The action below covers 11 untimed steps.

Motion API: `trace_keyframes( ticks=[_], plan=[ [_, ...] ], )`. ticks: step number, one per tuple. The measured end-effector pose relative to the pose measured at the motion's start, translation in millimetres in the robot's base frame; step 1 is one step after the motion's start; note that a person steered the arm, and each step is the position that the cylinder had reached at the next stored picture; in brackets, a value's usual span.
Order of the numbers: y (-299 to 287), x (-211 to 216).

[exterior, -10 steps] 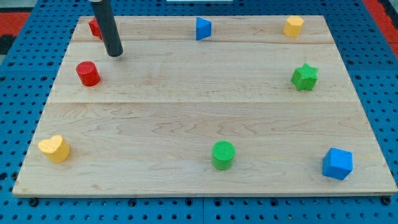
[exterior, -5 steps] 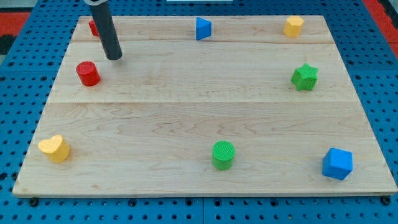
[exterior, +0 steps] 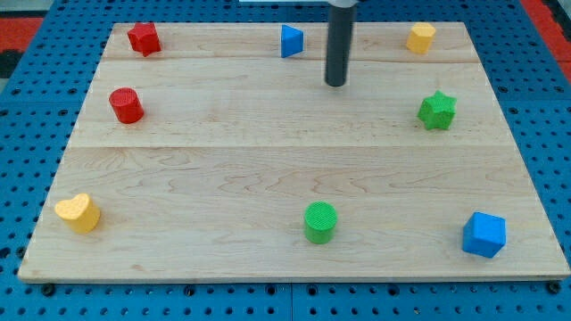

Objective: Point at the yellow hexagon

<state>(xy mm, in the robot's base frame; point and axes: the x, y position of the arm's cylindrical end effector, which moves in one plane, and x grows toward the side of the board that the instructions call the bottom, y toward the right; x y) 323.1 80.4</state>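
Pale wooden board [exterior: 268,178] on blue pegboard [exterior: 27,107]; my tip [exterior: 335,84] is moving mid-top.

The only parts of the robot in view are a light grey collar and, below it, a straight, round rod, dark grey to black with a smooth, matte surface and a faint lighter sheen down one side. It keeps one width along its visible length. My tip [exterior: 335,85] is cut flat and blunt, with no markings, screws or cables visible.
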Motion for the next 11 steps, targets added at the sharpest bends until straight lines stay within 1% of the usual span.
trace_keyframes(
  ticks=[1,2,3,4,5,6,8,9,10,11],
  plan=[
    [0.0,0.0],
    [20.1,-5.3],
    [60.3,-19.1],
    [60.5,-22.0],
    [60.4,-56.3],
    [60.4,-103.9],
    [63.0,-129.6],
    [61.9,-130.7],
    [73.7,-130.7],
    [112.2,-132.0]
  ],
)
